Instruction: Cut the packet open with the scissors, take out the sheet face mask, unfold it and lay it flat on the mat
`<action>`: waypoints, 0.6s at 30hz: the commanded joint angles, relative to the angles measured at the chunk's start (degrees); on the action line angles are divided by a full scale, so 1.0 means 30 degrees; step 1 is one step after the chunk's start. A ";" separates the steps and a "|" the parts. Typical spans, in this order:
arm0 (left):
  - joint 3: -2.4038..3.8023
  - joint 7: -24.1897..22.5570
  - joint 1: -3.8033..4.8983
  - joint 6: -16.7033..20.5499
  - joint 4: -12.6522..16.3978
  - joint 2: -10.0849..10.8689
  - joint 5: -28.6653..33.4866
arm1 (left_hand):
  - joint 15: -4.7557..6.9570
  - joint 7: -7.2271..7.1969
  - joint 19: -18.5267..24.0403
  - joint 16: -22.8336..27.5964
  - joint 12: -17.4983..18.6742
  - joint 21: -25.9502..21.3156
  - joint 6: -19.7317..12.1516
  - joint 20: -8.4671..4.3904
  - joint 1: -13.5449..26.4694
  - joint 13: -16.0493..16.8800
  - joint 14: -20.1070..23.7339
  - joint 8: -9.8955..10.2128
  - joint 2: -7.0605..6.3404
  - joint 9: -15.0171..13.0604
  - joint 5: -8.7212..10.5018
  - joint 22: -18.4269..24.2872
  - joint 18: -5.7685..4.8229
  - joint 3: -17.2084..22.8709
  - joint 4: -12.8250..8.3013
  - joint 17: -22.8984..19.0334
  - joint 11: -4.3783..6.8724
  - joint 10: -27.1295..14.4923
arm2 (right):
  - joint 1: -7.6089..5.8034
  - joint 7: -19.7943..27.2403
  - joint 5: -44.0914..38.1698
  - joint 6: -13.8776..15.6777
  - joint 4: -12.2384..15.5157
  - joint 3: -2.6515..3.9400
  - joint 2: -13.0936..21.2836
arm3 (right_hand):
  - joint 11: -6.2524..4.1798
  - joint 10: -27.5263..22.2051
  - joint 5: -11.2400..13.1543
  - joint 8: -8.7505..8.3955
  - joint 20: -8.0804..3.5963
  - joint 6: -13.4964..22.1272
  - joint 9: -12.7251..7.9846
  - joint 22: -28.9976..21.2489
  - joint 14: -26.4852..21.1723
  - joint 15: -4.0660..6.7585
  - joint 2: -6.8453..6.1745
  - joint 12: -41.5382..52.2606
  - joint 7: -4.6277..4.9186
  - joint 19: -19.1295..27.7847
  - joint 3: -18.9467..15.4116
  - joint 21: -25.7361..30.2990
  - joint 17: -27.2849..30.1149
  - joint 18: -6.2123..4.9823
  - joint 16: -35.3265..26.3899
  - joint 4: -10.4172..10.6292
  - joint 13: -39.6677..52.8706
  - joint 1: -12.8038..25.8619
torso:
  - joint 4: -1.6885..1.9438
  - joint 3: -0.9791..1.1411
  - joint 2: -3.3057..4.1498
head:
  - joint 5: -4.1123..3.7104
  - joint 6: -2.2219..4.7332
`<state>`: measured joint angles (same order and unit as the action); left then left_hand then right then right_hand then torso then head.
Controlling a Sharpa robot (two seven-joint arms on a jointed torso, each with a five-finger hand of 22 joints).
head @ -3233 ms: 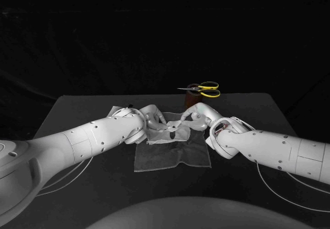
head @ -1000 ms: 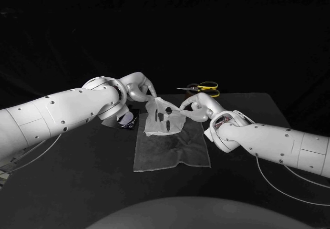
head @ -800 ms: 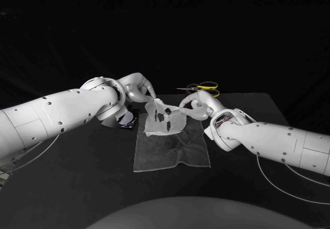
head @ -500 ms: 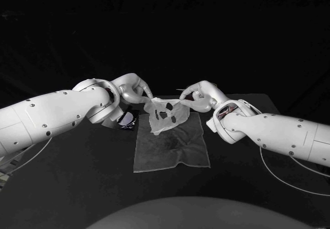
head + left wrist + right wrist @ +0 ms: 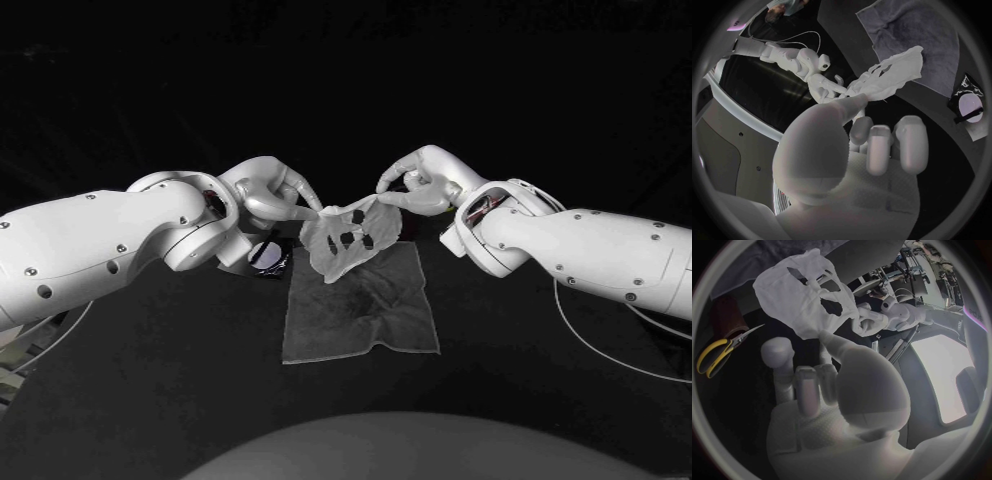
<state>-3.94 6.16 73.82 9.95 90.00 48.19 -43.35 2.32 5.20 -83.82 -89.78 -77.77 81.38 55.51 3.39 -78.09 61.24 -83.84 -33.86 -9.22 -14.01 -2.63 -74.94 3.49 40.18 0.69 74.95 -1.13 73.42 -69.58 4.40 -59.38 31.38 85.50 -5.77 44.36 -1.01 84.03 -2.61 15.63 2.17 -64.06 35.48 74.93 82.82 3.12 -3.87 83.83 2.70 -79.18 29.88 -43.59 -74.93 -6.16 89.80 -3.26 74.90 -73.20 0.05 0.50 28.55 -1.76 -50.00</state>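
The white sheet face mask (image 5: 348, 240) hangs spread in the air above the far end of the grey mat (image 5: 358, 305). My left hand (image 5: 274, 190) pinches its upper left corner and my right hand (image 5: 421, 182) pinches its upper right corner. In the left wrist view the face mask (image 5: 892, 75) stretches from my left hand (image 5: 856, 130) to the right hand (image 5: 820, 82). The right wrist view has the face mask (image 5: 801, 300) with its eye holes above my right hand (image 5: 829, 370), and the yellow-handled scissors (image 5: 720, 352) lie on a brown block.
The cut dark packet (image 5: 268, 254) lies on the table just left of the mat's far corner; in the left wrist view the packet (image 5: 968, 100) shows beside the mat (image 5: 917, 37). My two arms flank the mat.
Both hands have risen and drawn apart with the mask, lifting it off the mat and spreading it open. My right arm now hides the scissors in the head view.
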 commanded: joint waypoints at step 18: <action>-0.0844 -0.0757 -0.0705 0.2889 0.2277 -0.1757 0.8858 | 0.0056 0.0073 -0.0301 -0.0073 -0.0095 0.0199 -0.0013 -0.0109 0.0451 0.0068 -0.2052 -0.0205 -0.0007 -0.0388 -0.0097 -0.2509 -0.0320 0.0192 -0.0118 0.5018 0.0053 0.0271 | -0.0778 0.2032 -0.1699 -0.4148 -0.1176 -0.0323 0.0461 | -0.0158 0.1501 -0.0057 0.0148 -0.0136 -0.0045 0.0493 0.1925 0.2394 0.0482 0.0019 0.0093 0.0021 -0.0017 0.0171 -0.0181 -0.5023 -0.0251 0.0065 -0.0010 0.3881 0.0111 | 0.0158 0.0375 -0.1045 | -0.0481 0.0000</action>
<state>-6.41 5.88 72.07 14.84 96.43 43.37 -22.56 2.31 5.09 -83.80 -89.63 -77.71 81.61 55.40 3.40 -77.10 61.40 -83.85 -34.25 -9.28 -14.03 -2.63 -74.91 3.49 40.47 0.39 74.95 -1.13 73.83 -71.86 8.62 -62.04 22.49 82.13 -6.71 45.56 -1.01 84.03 -2.64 15.88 2.18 -64.02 35.48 74.94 82.82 3.12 -4.03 83.82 2.68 -79.18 30.14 -43.83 -74.92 -6.12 89.63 -3.33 74.95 -73.05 0.48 1.38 26.07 -2.99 -50.00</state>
